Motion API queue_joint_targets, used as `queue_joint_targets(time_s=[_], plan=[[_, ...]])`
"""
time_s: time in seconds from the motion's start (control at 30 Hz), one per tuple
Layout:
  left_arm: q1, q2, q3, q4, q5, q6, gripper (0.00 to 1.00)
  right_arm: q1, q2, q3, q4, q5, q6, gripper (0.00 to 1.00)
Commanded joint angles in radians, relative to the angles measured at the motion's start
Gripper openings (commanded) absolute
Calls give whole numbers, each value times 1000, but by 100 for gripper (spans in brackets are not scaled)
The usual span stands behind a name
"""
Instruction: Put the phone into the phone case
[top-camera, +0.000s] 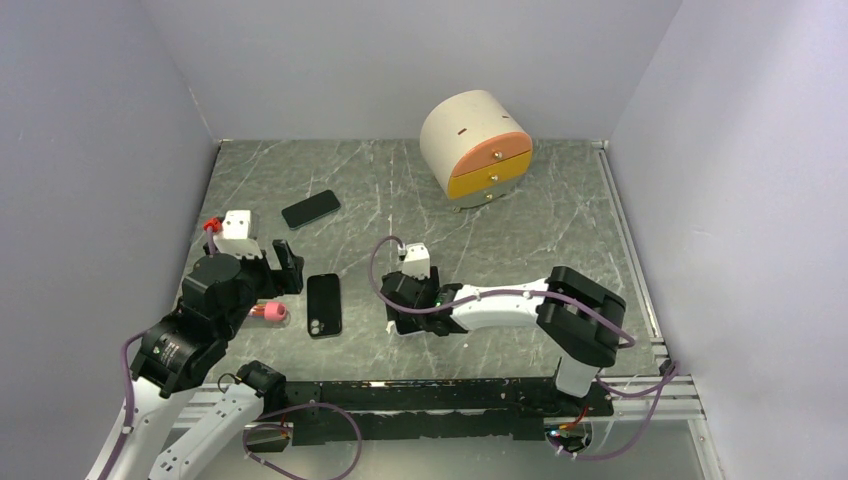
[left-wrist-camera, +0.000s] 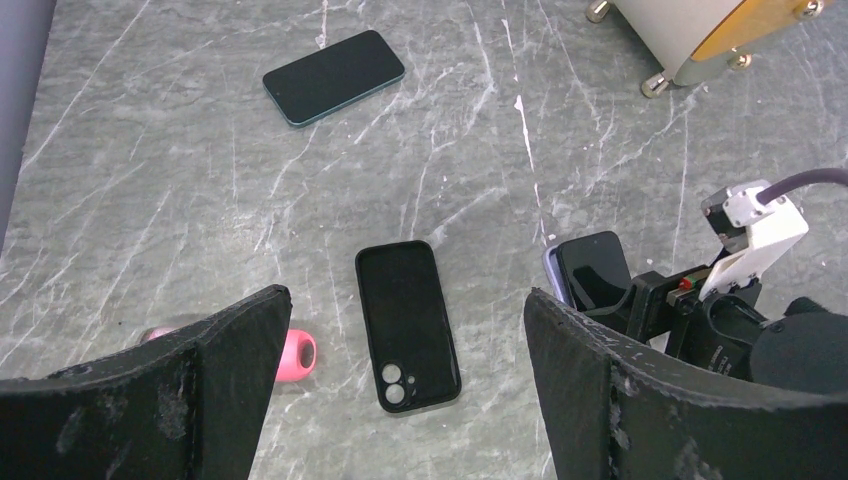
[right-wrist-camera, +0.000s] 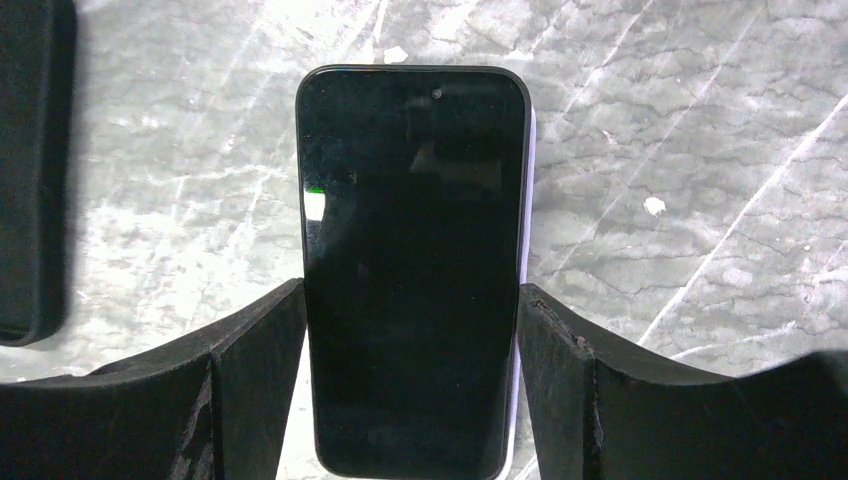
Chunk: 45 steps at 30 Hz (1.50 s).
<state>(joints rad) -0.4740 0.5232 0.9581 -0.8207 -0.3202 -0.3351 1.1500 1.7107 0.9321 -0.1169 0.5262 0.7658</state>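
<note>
Stock on the marbled table (top-camera: 560, 230) (1):
- Phones: 2. One teal-edged phone (top-camera: 310, 209), one lilac-edged phone (right-wrist-camera: 415, 270)
- Phone case (top-camera: 323, 305), black: 1
- Small pink cylinder (top-camera: 270, 312): 1
- Rounded cream drawer unit (top-camera: 470, 125): 1, holding 3 drawers, being one peach drawer (top-camera: 497, 152), one yellow drawer (top-camera: 487, 180) and one grey-green drawer
- Robot arms: 2, namely left arm (top-camera: 190, 340) and right arm (top-camera: 520, 300)
- Grippers: 2, namely left gripper (left-wrist-camera: 407, 300) and right gripper (right-wrist-camera: 412, 295); two black fingers apiece, four in all
</note>
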Motion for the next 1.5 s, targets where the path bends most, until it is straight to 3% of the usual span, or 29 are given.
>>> queue_joint_targets(time_s=[0.0,0.17,0.4,0.53,0.6,0.83,1.07,1.47], plan=[[-3,1,10,35,-10,-3,91,28,27,53,-66,105,23,36],[-3,0,11,32,-10,-5,91,31,39,72,-108,119,64,56],[-3,-5,11,28,-16,-8,92,32,11,98,-156,103,80,71],[-3,-6,10,28,-15,-7,92,31,-2,100,-179,98,101,88],[-3,-5,13,24,-15,-10,92,31,0,105,-190,89,113,92],[-3,-7,9,27,-10,-10,92,25,-41,81,-183,54,126,95],[-2,3,10,26,-4,-13,91,-52,-126,-6,-46,-145,66,99],[-2,2,8,30,1,-15,91,-141,-52,32,-63,-270,15,96]])
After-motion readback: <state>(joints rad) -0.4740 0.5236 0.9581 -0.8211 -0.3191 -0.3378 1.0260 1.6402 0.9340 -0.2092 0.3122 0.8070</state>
